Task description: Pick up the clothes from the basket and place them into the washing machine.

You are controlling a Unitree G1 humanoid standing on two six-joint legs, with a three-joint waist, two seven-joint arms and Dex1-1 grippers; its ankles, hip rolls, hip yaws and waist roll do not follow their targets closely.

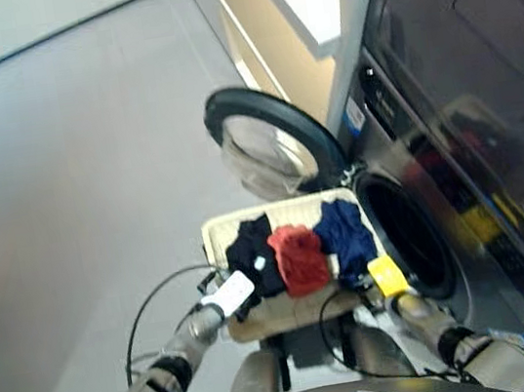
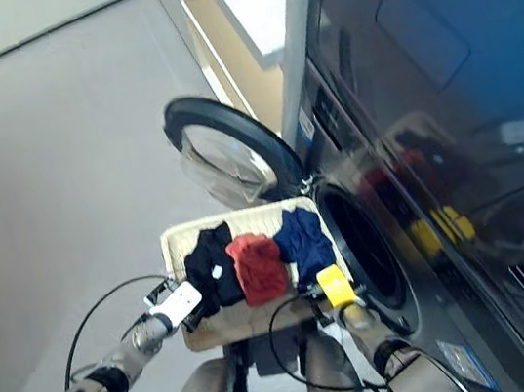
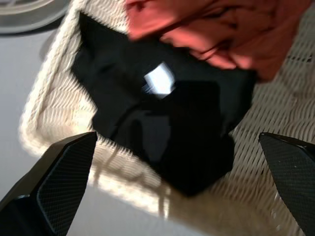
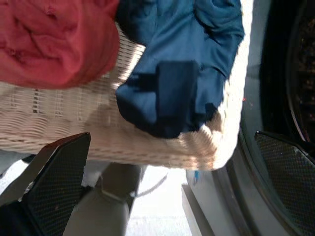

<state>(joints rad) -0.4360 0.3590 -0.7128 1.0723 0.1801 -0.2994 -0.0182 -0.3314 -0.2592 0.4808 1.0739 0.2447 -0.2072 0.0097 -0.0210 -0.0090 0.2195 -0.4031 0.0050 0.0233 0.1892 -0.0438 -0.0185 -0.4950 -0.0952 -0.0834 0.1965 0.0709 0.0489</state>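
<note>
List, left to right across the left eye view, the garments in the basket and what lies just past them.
black garment → orange-red garment → navy blue garment → washing machine's drum hole. All three garments lie in the basket.

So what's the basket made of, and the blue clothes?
The basket looks like woven wicker, cream and matte: its crisscross strands show along the rim. The blue garment looks like soft, thin cloth, likely cotton or similar: it lies crumpled in folds with no shine.
</note>
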